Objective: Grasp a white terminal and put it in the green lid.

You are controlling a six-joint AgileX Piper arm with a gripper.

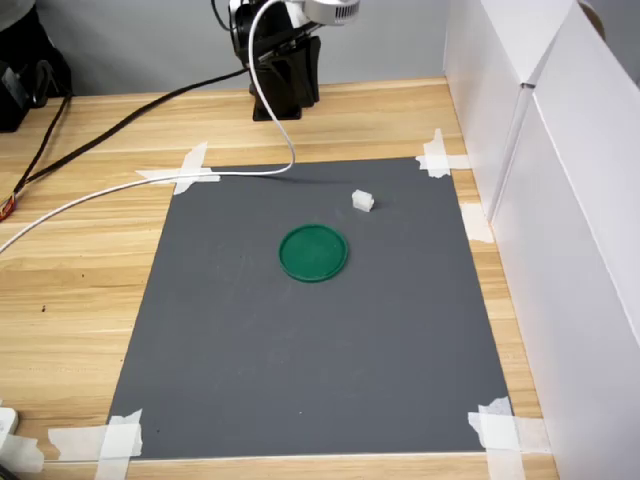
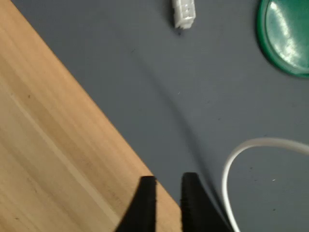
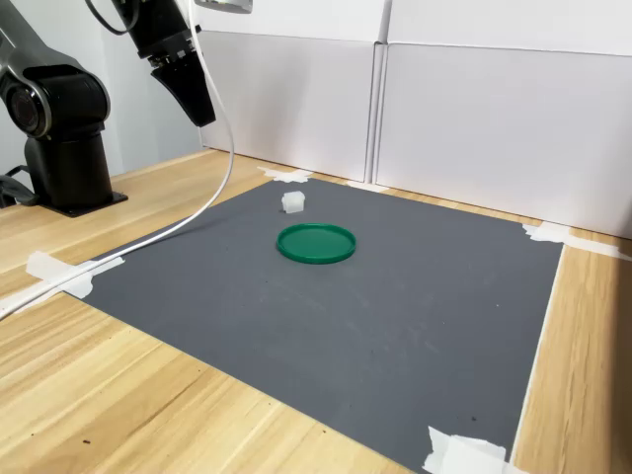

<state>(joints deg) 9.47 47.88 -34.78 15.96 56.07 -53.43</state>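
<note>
Green lid (image 1: 314, 252), flat round dark-green plastic disc with shallow rim: lying empty near the middle of the grey mat (image 1: 300, 380) taped to the wooden worktop (image 1: 70, 290).

White terminal (image 1: 362, 201), tiny blocky plastic piece: sitting just beyond the lid, toward the mat's far edge, apart from it.

Black gripper (image 2: 168, 186): hanging high over the mat's far edge, fingers nearly together, holding nothing.

Risks: fingers nudging the light terminal aside; white cable (image 2: 246, 154) trailing across the mat and snagging.
</note>
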